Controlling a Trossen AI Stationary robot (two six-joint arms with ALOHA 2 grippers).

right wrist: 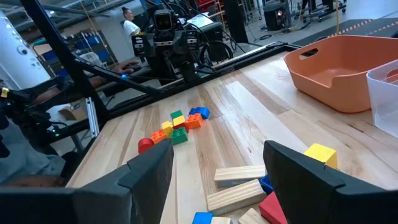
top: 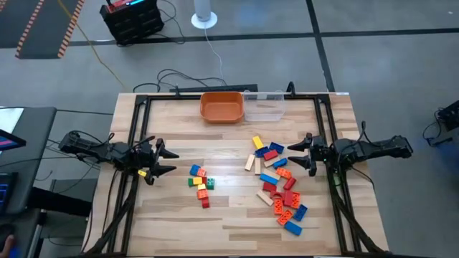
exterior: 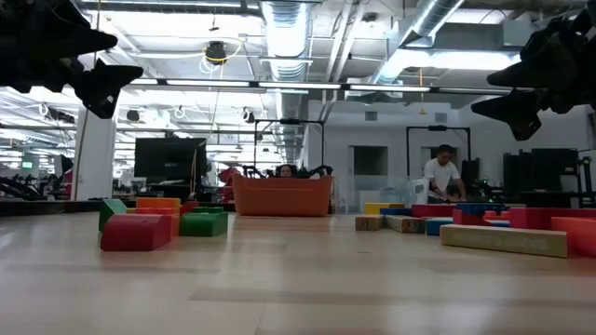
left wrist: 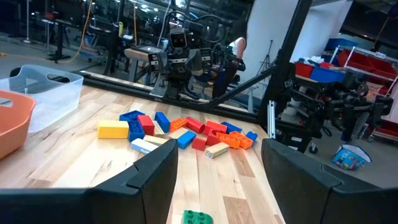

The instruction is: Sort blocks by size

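Two groups of blocks lie flat on the wooden table. A small cluster of tiny red, blue, yellow, orange and green blocks (top: 200,183) sits left of centre. A wider pile of longer red, blue, orange, yellow and tan blocks (top: 278,180) sits right of centre. My left gripper (top: 166,160) hovers open just left of the small cluster, pointing toward the table's right edge. My right gripper (top: 297,154) hovers open at the right pile's upper right side, pointing left. In the low view both the left gripper (exterior: 102,79) and the right gripper (exterior: 507,107) are well above the tabletop.
An orange bowl (top: 222,106) and a clear plastic container (top: 264,104) stand side by side at the table's far edge. A black frame (top: 136,136) runs along the table's left, right and far sides. Bare wood lies between the two block groups and toward the near edge.
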